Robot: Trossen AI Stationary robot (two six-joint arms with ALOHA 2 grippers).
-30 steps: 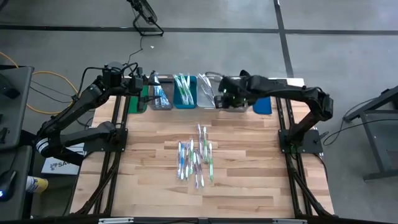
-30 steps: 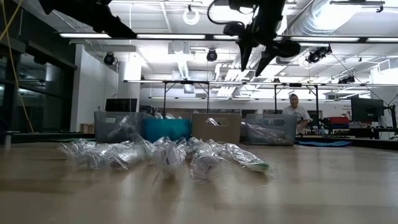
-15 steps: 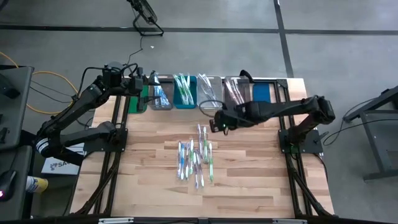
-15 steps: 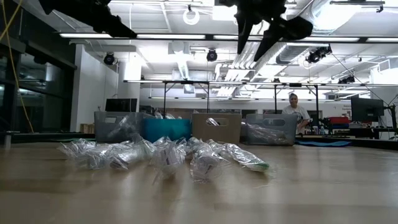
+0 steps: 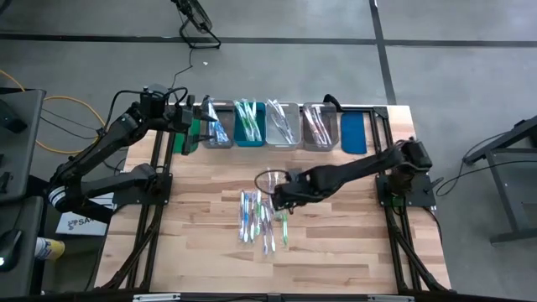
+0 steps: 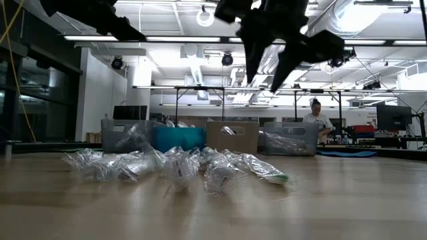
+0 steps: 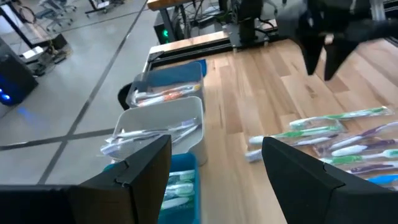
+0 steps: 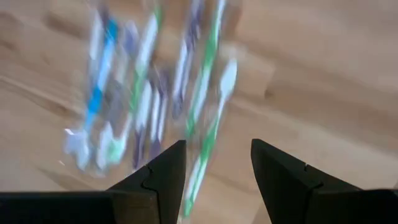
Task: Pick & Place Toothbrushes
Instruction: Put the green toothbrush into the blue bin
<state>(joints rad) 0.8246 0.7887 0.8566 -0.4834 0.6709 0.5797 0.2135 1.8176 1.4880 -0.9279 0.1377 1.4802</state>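
Table [image 5: 336, 252] is the usual pale wood slab, and from my remote seat I see the row of bins [image 5: 285, 126] lined up along its far edge, several with wrapped brushes already lying in them. Next down in size, the right arm stretches out over the middle of the table, with the right gripper [image 5: 281, 195] hanging just above the far-right side of the pile, jaws open and nothing between them. The left gripper [image 5: 201, 117] sits over by the left end of the bin row, jaws spread wide, also empty (just parked). Smallest of all, the toothbrushes [image 5: 264, 216] lie loose in a heap at the table's centre, blue, green and purple handles jumbled together.
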